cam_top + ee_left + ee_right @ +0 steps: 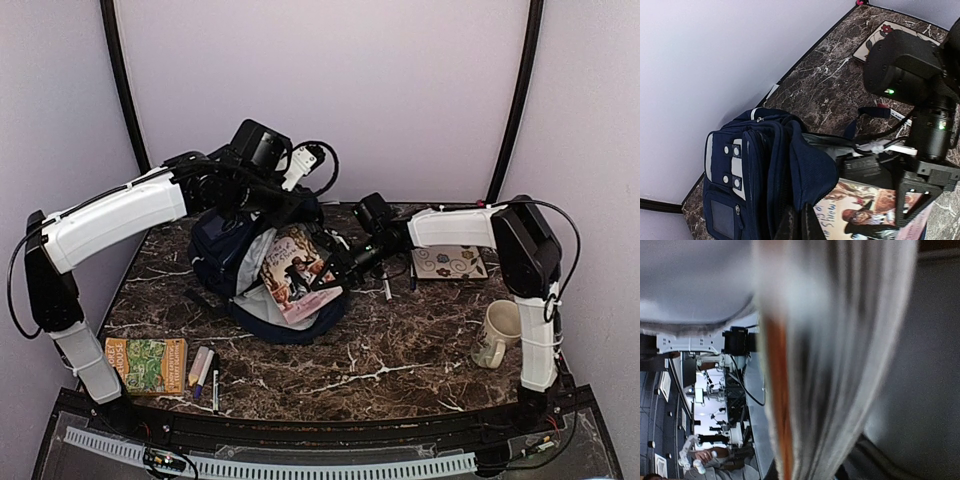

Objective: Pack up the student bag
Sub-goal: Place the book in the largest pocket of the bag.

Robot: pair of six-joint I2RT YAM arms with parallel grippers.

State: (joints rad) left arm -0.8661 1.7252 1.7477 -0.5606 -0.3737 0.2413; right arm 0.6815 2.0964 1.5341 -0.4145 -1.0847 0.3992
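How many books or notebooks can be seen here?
3: an illustrated book sticking out of the student bag, a green book near left, a floral notebook far right. Others may be hidden inside.

Soft, even light, faint shadows; the right wrist view is badly blurred.

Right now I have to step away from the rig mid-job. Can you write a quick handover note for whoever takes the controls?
Left gripper: shut, apparently pinching the rim of the navy-blue striped fabric backpack and holding its mouth open.
Right gripper: shut on the illustrated picture book, which sits partway into the backpack's mouth.
Done: book started in; what else is inside is hidden.
Left: seat the book and release. The green paperback, markers, cream mug and floral notebook lie outside on the marble table.
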